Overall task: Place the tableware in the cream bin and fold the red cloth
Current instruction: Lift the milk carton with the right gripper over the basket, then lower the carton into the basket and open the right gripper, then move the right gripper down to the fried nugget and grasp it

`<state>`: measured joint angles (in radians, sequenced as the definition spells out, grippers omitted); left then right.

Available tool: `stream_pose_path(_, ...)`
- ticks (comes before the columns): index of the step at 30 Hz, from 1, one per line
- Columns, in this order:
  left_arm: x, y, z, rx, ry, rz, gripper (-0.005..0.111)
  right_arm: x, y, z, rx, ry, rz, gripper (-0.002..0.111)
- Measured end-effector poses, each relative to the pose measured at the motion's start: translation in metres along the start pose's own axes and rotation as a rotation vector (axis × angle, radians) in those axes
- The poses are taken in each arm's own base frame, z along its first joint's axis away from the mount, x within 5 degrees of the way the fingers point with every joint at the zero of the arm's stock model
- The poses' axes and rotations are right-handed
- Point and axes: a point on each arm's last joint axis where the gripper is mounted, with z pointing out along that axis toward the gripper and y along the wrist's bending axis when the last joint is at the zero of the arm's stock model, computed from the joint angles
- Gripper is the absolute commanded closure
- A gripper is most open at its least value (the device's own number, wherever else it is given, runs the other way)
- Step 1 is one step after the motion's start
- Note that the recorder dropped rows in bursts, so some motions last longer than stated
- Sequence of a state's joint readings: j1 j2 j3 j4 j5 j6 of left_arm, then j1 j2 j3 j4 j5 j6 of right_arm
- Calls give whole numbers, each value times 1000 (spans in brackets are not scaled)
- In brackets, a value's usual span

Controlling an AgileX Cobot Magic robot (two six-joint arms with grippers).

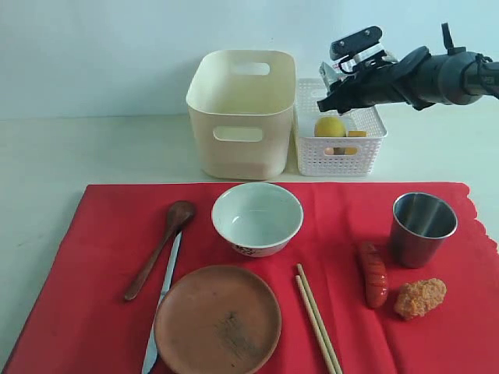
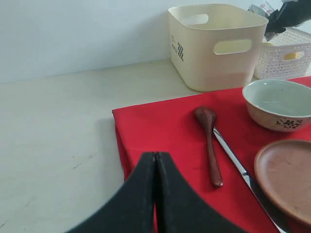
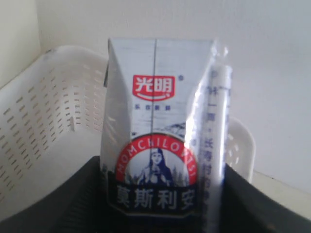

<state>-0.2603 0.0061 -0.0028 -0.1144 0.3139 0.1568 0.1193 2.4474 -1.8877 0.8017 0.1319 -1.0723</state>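
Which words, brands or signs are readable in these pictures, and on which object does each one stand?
"光明": red logo high on the carton.
"MOMCHILOVTSI": red arch on the same carton, some letters unclear.
"莫斯利安": white characters on its dark band.
Straw wrapper: vertical Chinese print, too blurred to read.
Dark sticker on the cream bin: too small to read.

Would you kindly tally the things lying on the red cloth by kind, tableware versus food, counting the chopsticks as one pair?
Tableware: 6 (bowl, plate, spoon, knife, chopsticks, cup)
Food: 2 (sausage, nugget)
Total: 8
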Motion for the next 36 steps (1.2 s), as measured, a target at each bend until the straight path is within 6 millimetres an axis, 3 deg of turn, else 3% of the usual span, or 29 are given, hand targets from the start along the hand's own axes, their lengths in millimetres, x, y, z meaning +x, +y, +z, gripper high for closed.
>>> stream_pose_path(4,0,0,0,0,0,0,107,-1,0,-1,1,-2,0,42)
stream_pose_path(16,0,0,0,0,0,0,107,-39,2,-33,-107,-21,72,42)
stream_pose_path(20,0,0,0,0,0,0,107,-57,4,-61,-166,58,98,47)
stream_pose_path(28,0,0,0,0,0,0,107,-74,-12,-147,-65,480,61,55)
stream_pose_path(32,0,0,0,0,0,0,107,-82,-11,-179,-76,556,102,55)
stream_pose_path(36,0,0,0,0,0,0,107,-76,-6,-205,-78,560,123,55)
